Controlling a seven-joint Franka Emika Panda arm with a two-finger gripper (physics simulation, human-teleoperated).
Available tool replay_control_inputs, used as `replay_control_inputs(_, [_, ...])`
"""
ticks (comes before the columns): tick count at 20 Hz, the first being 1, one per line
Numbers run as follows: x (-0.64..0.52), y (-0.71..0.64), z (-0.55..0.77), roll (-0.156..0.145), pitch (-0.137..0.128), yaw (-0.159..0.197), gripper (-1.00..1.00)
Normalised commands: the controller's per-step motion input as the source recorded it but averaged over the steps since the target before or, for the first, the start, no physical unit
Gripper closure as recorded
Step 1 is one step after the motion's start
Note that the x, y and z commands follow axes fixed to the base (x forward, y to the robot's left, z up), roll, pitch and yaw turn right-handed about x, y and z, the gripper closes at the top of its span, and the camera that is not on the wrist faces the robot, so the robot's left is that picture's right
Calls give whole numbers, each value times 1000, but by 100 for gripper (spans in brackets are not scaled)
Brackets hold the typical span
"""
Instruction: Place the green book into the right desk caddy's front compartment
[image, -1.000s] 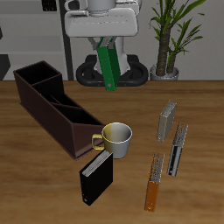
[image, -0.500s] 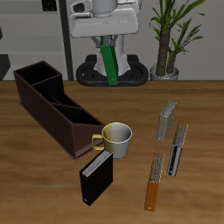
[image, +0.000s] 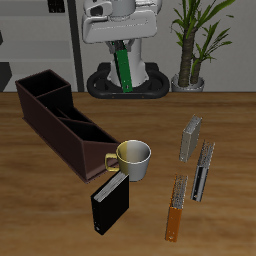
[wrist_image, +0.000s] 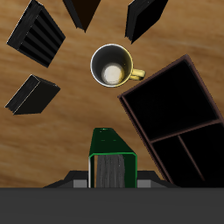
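My gripper (image: 121, 47) is shut on the top of the green book (image: 123, 69). The book hangs nearly upright, high above the back of the table. In the wrist view the green book (wrist_image: 114, 143) sticks out from between the fingers (wrist_image: 99, 171) of my gripper (wrist_image: 112, 168). The right desk caddy (image: 56, 134), a long dark brown box with dividers, lies diagonally on the table, well below the book and toward the table's back left. Its open compartments (wrist_image: 154, 80) show beside the book in the wrist view.
A cream mug (image: 133, 158) with a yellow handle stands at the caddy's near end. A black book (image: 108, 203) stands nearer the front edge. An orange book (image: 176, 208) and two grey ones (image: 190, 138) (image: 203, 170) lie farther off beside the mug.
The gripper has drawn back toward the robot's base with the green book, turning it. Everything on the table has stayed put.
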Motion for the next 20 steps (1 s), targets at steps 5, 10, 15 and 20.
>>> replay_control_inputs(5, [-208,-75,17,-49,10,136,100])
replay_control_inputs(10, [-77,-297,44,-87,1,117,100])
replay_control_inputs(15, [-137,-351,75,-99,-2,61,100])
replay_control_inputs(20, [-95,-143,127,-48,-20,28,100])
